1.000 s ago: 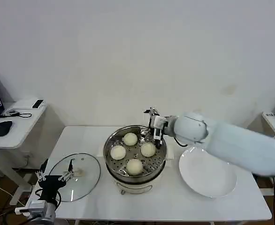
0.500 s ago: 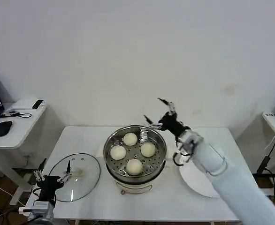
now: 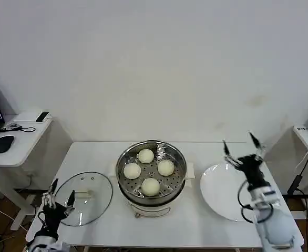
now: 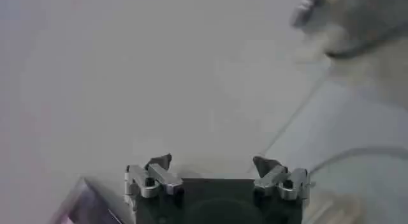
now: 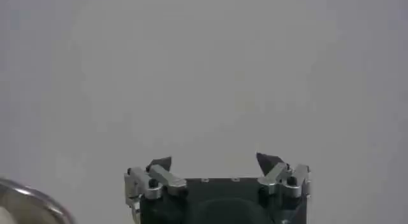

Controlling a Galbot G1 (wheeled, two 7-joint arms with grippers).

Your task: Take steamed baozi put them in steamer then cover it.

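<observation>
The steamer (image 3: pixel 123 163), a shiny steel pot, stands uncovered at the table's middle. Several cream-white baozi (image 3: pixel 150 186) lie on its perforated tray. The cover (image 3: pixel 91 202), a clear glass lid with a white handle, lies flat on the table to the pot's left. My left gripper (image 3: pixel 59 191) is open at the lid's near-left edge, fingers pointing forward, holding nothing. My right gripper (image 3: pixel 242 149) is open and empty above the far edge of the white plate, well right of the pot. Both wrist views show open jaws, left (image 4: pixel 213 164) and right (image 5: pixel 213 161).
A flat white plate (image 3: pixel 225 194) lies right of the steamer with nothing on it. A small side table (image 3: pixel 22 139) with a black mouse (image 3: pixel 3 143) stands off the left end. A steel rim (image 5: pixel 25 203) shows in the right wrist view's corner.
My right arm has drawn back from the steamer's far rim to the right, over the plate. My left gripper has shifted slightly along the lid's left edge.
</observation>
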